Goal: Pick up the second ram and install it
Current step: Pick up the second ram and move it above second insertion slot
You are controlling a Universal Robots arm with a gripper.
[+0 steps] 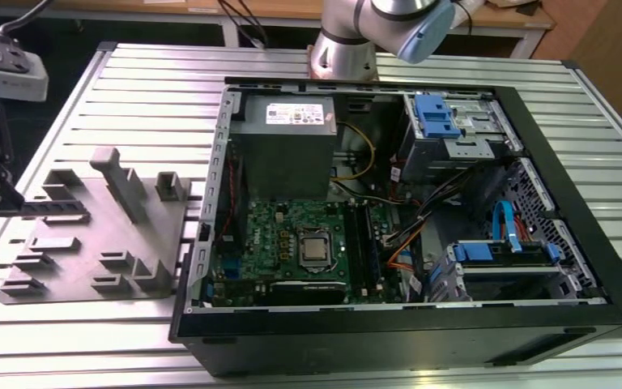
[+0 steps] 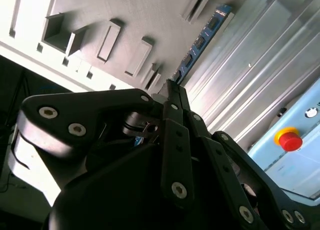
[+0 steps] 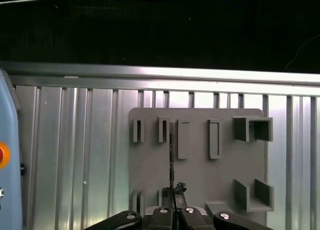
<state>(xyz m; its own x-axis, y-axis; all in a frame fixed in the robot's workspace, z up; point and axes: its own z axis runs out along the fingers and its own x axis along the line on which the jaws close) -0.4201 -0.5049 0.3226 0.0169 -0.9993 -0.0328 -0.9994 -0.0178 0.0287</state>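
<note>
1. One second ram (image 3: 171, 155), a thin flat stick, shows edge-on as a dark line in the first wrist view. In the second wrist view the second ram (image 2: 202, 39) shows a blue face with dark chips. It sits over the holder tray, one end pinched in the tool.
2. One tool (image 3: 172, 196), made of black linkages with silver pins, is closed on the stick. I cannot tell whether the stick's far end touches the tray.
3. One holder tray (image 1: 84, 223) of matte grey plastic lies near the desk's edge at the exterior view's left. The first wrist view shows four narrow slots in a row and two open-sided box pockets.
4. One desk (image 1: 127, 81) is made of ribbed silver slats.
5. One black computer case (image 1: 581, 243) lies open just beside the tray. It holds a green motherboard (image 1: 289, 243) and a grey power supply (image 1: 284, 142), and cables hide part of its floor.
6. One red button (image 2: 288, 139) sits on a pale blue box, which is cut off by the frame.
</note>
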